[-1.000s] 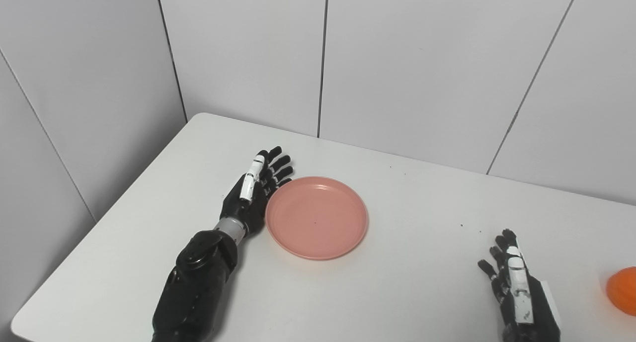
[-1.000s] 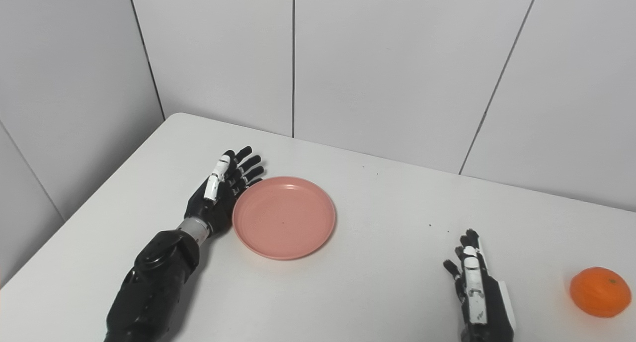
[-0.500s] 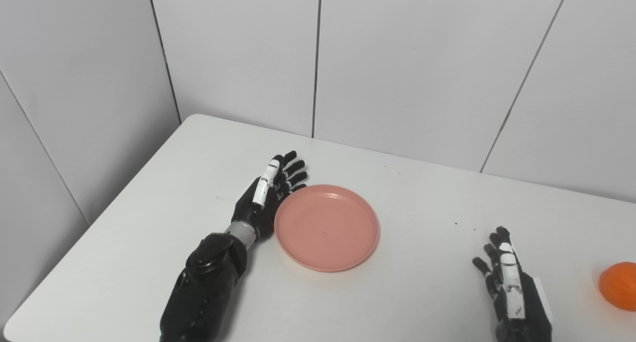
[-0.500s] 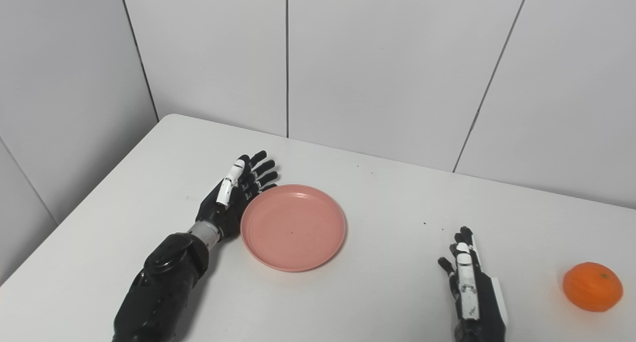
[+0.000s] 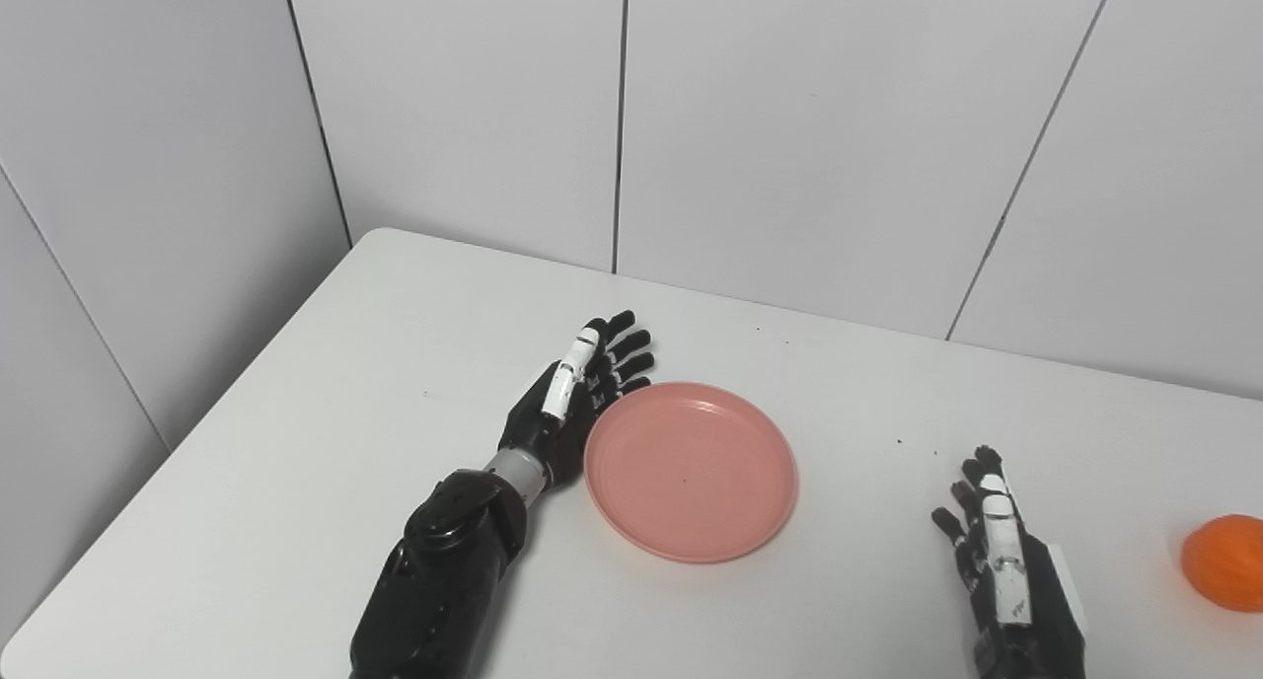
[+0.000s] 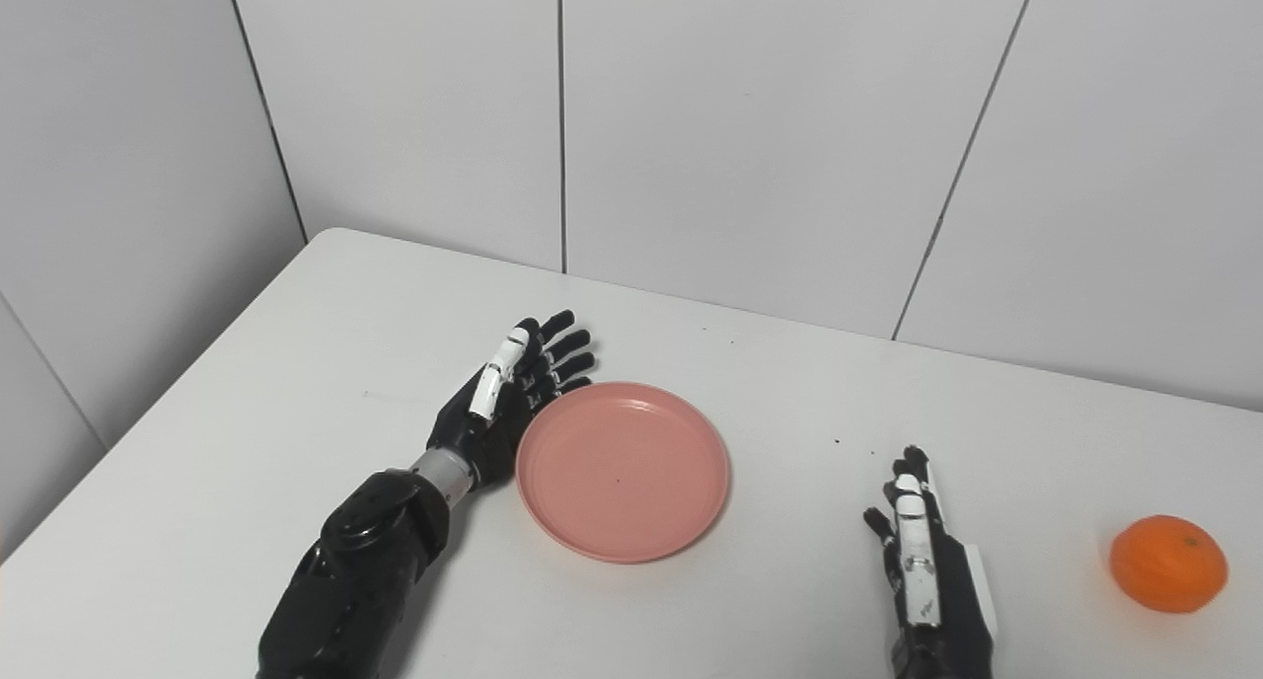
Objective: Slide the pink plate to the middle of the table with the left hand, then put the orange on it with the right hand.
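With both head cameras looking down on the white counter [image 6: 770, 383], I see my left hand [image 6: 498, 403] held on edge at the lower left of the centre of the frame, its fingers [image 6: 557, 348] straight and spread apart, clasping nothing. Its inner edge sits right against the left rim of the pink plate [image 6: 624, 470]; from here I read that as touching, though I cannot make out how firmly it presses. That plate lies flat and empty on the counter, a little left of the middle of the frame, with the dark forearm of the left arm running down from the hand to the bottom edge. My right hand [image 6: 923, 561] comes up from the bottom right, held on edge with the fingers extended and slightly parted, gripping nothing, and it stands well apart from the plate, with bare counter between them. The orange [image 6: 1168, 564] rests on the counter at the far lower right of the frame, to the right of my right hand and clear of it; in the left eye view it is cut by the right edge of the picture. A few small dark specks dot the counter between the plate and the right hand. Grey panelled walls [image 6: 750, 116] fill the top half of the frame behind the counter.
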Controlling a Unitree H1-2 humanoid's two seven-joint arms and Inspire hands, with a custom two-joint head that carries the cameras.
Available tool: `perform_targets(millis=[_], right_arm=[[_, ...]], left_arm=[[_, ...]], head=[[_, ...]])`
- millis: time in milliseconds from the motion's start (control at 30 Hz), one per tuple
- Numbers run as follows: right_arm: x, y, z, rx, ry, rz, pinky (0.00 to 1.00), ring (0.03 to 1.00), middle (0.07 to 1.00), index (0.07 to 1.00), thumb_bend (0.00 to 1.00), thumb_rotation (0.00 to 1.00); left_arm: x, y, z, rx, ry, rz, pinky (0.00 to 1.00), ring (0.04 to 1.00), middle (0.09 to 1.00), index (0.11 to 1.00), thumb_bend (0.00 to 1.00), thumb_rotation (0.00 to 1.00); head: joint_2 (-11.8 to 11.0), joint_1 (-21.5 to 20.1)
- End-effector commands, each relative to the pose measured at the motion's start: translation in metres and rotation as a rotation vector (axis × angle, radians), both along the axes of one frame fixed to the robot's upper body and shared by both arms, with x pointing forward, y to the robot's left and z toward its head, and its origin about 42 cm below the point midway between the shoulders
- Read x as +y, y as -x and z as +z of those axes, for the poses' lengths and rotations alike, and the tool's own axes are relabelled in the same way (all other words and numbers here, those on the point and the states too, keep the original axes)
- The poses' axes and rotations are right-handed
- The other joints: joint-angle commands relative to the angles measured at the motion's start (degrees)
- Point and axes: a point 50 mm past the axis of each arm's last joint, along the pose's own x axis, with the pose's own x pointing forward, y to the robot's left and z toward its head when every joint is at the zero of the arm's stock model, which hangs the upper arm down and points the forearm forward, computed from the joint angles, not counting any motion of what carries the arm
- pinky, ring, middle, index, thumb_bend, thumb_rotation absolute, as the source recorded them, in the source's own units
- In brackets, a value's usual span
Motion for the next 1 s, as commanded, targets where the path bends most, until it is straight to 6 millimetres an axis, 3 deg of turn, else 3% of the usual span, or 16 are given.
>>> perform_targets(millis=[0,600,967], right_arm=[[0.005,-0.004,0.013,-0.027,-0.004,0.004,1.00,1.000,1.000,1.000,0.22,1.00],[0.014,-0.005,0.018,-0.027,0.000,-0.001,1.00,1.000,1.000,1.000,0.22,1.00],[0.020,-0.005,0.021,-0.036,0.041,0.000,1.00,0.995,1.000,1.000,0.25,1.00]], left_arm=[[-0.013,0.001,0.002,0.023,0.005,-0.032,0.92,0.925,0.933,0.922,0.36,1.00],[-0.049,0.008,0.008,0.016,0.021,-0.094,0.91,0.913,0.920,0.916,0.38,1.00],[-0.048,0.016,0.006,-0.010,-0.026,-0.070,0.93,0.939,0.948,0.934,0.37,1.00]], head=[[0.20,-0.15],[2.17,-3.67],[3.51,-6.95]])
